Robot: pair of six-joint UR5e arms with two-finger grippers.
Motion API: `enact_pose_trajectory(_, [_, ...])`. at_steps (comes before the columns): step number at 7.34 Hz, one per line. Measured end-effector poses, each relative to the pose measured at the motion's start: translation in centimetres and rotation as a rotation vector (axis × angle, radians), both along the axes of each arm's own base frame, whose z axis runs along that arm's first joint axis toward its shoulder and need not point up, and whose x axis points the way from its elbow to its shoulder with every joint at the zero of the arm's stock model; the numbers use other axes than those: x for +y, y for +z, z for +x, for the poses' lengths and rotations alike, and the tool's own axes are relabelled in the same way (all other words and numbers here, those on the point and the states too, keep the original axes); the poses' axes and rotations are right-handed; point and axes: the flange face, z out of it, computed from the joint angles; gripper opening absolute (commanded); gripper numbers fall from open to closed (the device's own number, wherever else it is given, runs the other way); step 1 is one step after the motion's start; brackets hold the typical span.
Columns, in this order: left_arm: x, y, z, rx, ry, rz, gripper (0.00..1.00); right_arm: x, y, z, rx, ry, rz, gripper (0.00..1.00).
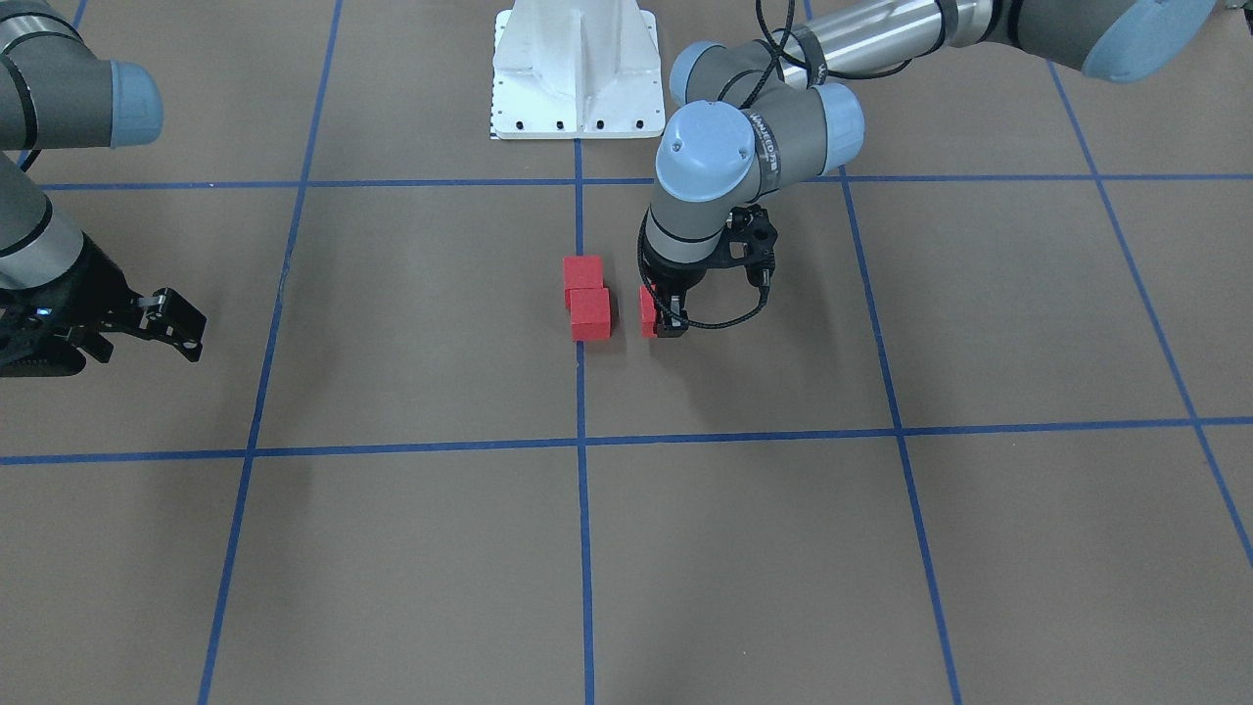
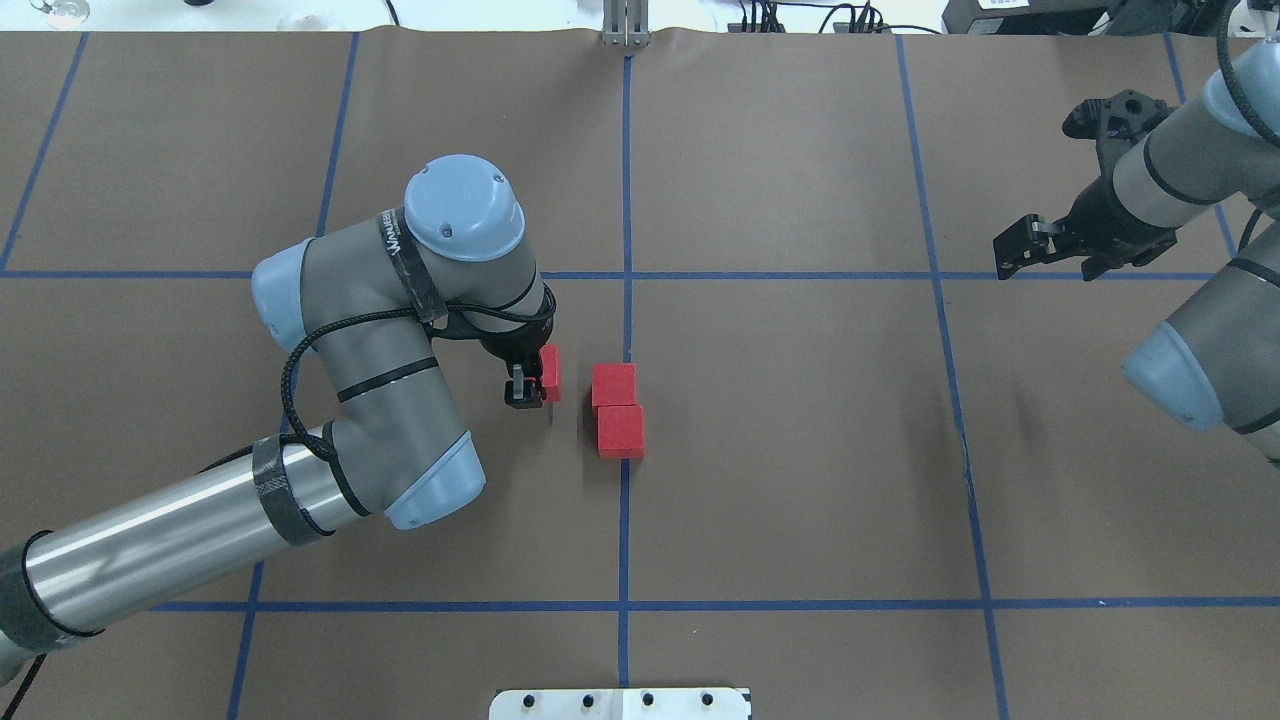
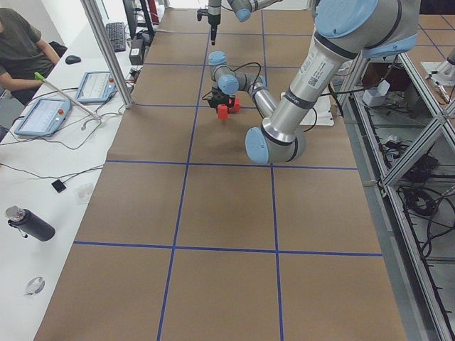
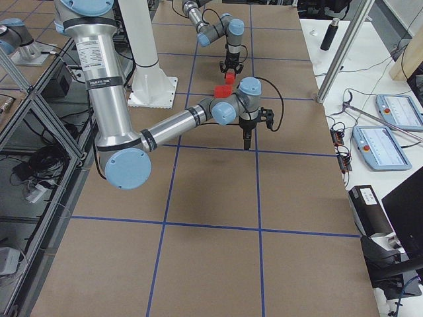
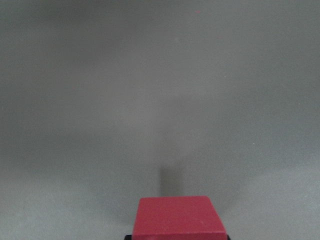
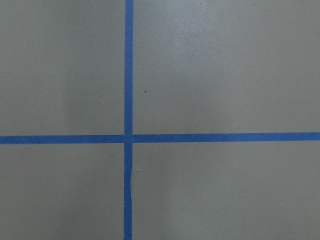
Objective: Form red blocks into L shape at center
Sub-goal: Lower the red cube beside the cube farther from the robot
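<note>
Brown tabletop [image 2: 800, 480] with blue tape lines [image 2: 627, 200]. Left tool [image 2: 535, 382] is clamped on one red block [image 2: 550, 372], just left of the centre line and apart from the other two; can't tell if it touches the surface. On the centre line, far red block [image 2: 613, 384] and near red block [image 2: 620, 431] touch, slightly offset. Right tool [image 2: 1012, 250] sits well apart at far right, fingers spread.

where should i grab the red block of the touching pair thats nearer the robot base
Come down from above on the nearer block, pincer closing on its left and right faces. Both stand free, while its far face butts against the other block, leaving no finger room there. Its flat, parallel sides suit that.
</note>
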Motion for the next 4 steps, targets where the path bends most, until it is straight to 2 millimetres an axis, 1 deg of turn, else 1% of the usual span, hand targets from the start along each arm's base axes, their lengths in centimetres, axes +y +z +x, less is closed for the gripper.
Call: enact_pose_trajectory(4, [1.3,-0.2,1.5,0.004,-0.009,-0.032,0.0,0.1,-0.2,0.1,-0.002,0.0,0.003,1.0])
